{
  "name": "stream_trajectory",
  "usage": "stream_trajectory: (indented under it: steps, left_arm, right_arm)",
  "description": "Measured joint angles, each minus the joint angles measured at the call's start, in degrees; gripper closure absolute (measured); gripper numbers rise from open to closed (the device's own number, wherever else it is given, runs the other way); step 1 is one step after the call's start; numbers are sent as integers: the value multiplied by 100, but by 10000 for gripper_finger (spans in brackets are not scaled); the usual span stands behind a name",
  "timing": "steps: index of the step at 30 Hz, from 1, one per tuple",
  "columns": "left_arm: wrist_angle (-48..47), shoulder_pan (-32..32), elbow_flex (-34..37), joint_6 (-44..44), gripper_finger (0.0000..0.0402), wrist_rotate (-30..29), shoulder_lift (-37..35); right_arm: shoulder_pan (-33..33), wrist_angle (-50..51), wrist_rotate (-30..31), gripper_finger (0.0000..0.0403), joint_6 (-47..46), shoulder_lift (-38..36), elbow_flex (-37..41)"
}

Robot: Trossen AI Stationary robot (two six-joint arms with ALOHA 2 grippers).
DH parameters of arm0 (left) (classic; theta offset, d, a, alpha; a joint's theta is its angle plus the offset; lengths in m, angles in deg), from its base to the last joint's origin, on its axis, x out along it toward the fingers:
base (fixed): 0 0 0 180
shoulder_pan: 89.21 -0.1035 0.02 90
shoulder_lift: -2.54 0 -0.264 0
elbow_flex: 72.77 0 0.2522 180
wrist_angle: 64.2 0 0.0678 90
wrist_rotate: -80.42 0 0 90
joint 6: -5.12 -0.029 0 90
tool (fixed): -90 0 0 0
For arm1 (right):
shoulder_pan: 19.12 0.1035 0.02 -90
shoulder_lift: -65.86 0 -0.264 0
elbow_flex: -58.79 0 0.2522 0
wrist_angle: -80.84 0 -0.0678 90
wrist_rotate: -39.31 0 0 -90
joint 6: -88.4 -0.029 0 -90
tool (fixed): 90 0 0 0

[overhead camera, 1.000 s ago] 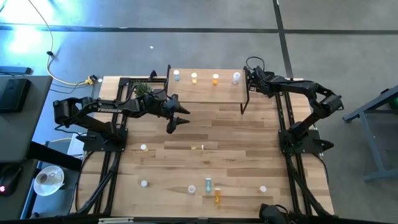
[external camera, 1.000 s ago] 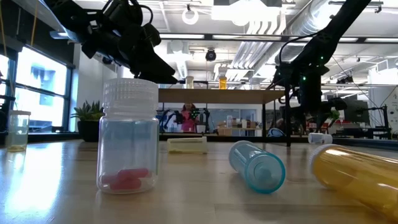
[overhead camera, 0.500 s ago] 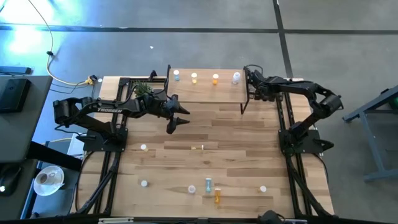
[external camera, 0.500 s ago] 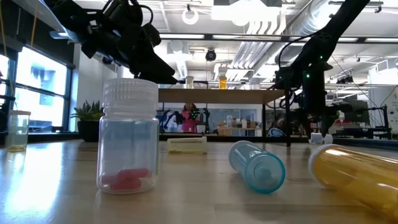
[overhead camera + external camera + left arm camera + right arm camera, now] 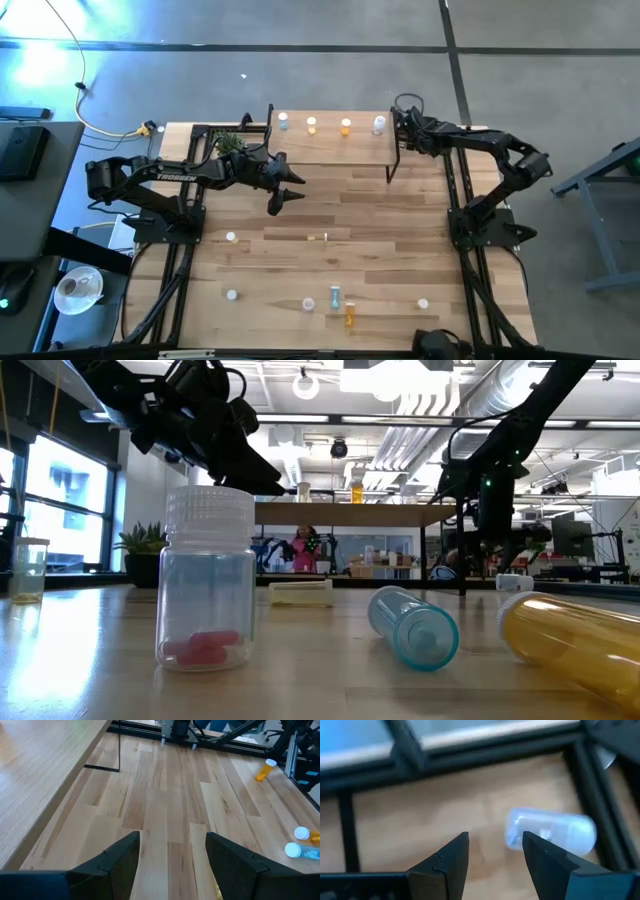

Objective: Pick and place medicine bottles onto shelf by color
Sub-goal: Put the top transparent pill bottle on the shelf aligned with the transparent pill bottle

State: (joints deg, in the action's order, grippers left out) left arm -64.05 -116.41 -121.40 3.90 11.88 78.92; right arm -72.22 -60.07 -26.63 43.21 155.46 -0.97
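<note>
- Medicine bottles, tiny cylinders with white caps, stand in a row on the small raised shelf (image 5: 330, 145) with a light wood plank top and thin black legs: a pale blue one (image 5: 284, 122), a yellow one (image 5: 312, 125), an orange one (image 5: 346, 126) and a clear one (image 5: 379, 124).
- More bottles lie scattered on the slatted wooden tabletop (image 5: 400, 230) near its front edge, among them a blue bottle on its side (image 5: 336, 297) just beside an orange one (image 5: 350, 314).
- Left gripper (image 5: 287, 191) hovers over the table in front of the shelf, fingers spread apart and holding nothing.
- Right gripper (image 5: 399, 128) sits at the shelf's right end, just beside the clear bottle; its fingers are parted, and its wrist view shows a clear bottle lying on its side (image 5: 550, 831) just beyond the tips.
</note>
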Motion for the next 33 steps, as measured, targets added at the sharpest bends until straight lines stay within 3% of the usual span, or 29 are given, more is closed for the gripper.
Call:
stream_trajectory:
  steps: [16,33]
  left_arm:
    - [-9,0,2,-90,186,2,0]
    - [-55,0,2,-142,186,2,0]
  right_arm:
    - [-101,-176,757,226,-473,2,-2]
    - [-48,1193,326,226,187,2,-364]
